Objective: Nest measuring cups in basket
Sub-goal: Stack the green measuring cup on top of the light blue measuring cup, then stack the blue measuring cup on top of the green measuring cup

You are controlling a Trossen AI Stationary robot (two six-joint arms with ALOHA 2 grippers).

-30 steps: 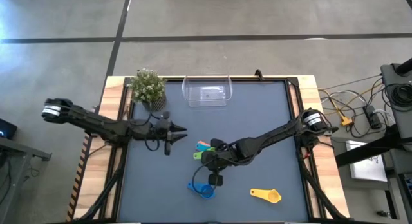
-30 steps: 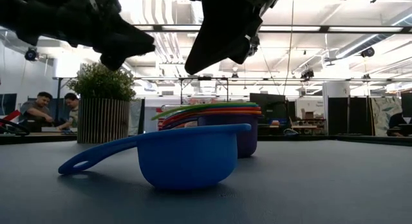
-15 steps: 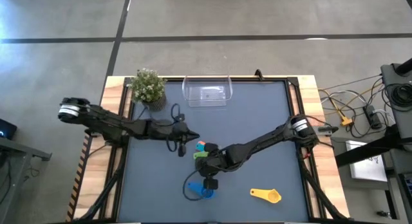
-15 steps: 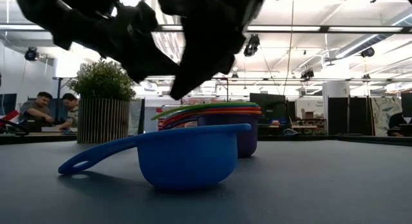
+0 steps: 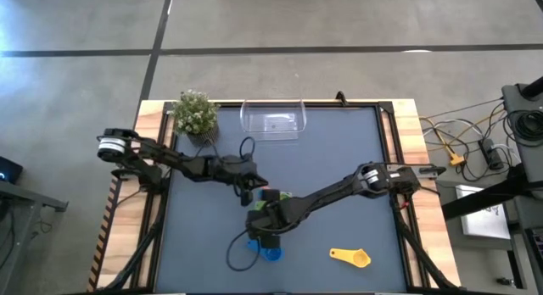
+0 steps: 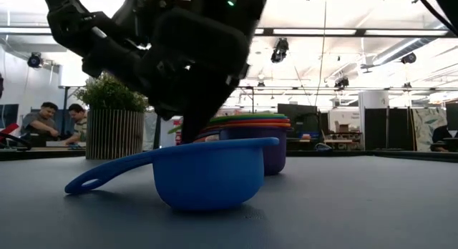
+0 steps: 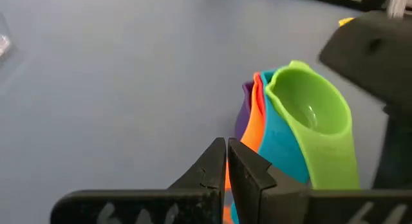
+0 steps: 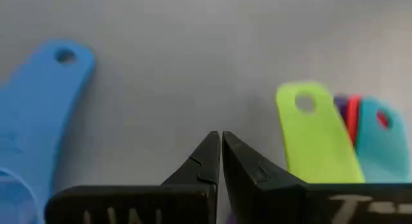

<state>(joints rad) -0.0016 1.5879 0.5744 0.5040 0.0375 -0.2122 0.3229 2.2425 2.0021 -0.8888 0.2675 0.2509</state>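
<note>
On the dark grey table (image 5: 339, 159), a nested stack of small round plastic measuring cups (image 7: 302, 127), green on top over teal, orange, red and purple, sits near the table's middle, handles fanned together so the bowls can seat one in another. The loose blue plastic measuring cup (image 6: 207, 174) rests upright toward the near edge, just beside the stack, and the yellow plastic measuring cup (image 5: 352, 258) lies well apart, toward the near right corner. The clear rectangular plastic basket (image 5: 272, 121) stands at the far edge, holding no cups, beside a potted green plant (image 5: 195, 114) at the far left corner.

The left gripper (image 7: 226, 165) has its fingers pressed together, gripping nothing, tips just beside the stack's purple and orange side. The right gripper (image 8: 221, 156) is likewise closed on nothing, hovering over bare table between the blue cup's handle and the stack's green handle.

Judging by this, nesting is unfinished: blue and yellow remain outside, and the stack is not yet in the basket.
</note>
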